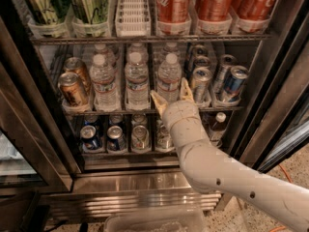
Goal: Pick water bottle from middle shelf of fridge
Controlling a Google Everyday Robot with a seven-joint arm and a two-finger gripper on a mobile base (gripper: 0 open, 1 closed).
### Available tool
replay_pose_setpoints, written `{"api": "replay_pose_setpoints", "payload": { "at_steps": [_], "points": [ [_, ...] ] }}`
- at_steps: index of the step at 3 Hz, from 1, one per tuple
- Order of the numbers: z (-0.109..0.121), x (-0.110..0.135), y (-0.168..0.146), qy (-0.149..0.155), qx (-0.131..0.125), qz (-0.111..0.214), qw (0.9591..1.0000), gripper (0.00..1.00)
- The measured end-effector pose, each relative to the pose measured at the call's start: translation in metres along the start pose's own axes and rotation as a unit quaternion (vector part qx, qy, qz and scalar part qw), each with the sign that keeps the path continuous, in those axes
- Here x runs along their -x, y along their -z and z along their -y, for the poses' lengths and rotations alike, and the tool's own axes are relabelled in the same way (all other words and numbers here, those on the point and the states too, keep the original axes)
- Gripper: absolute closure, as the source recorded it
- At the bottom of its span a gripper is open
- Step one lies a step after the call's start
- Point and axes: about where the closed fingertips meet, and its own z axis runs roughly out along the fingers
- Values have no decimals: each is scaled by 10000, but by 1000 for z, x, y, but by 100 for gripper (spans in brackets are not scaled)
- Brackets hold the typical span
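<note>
At the front of the middle shelf (111, 112), the gripper (172, 95) is seen open, its fingers (158, 100) spread just before the base of the rightmost bottle (169, 74), which stands beside the cans (200, 81). The jaws should be driven further in, centred on the bottle, and closed only once both sides are flanked

Cream-white rounded arm (227, 178), dark screw dots (217, 181); gripper (170, 92) at the middle shelf (96, 112) bears 2 tan fingers (158, 100).

single view, set high behind the arm (231, 178), faces down and forward into the fridge (29, 105) from near; the claw (170, 92) is at the middle shelf (116, 112).
</note>
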Motion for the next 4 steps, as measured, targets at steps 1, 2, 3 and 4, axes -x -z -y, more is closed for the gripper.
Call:
{"api": "replay_pose_setpoints", "payload": {
  "at_steps": [1,2,3,4],
  "points": [
    [0,-1,-3,-10,1,7,10000,42],
    [-1,-4,-3,-24,10,-16,10000,61],
    [-2,-9,-1,-1,71,-85,9999,84],
    [-2,-9,-1,-1,71,-85,9999,100]
  ]
}}
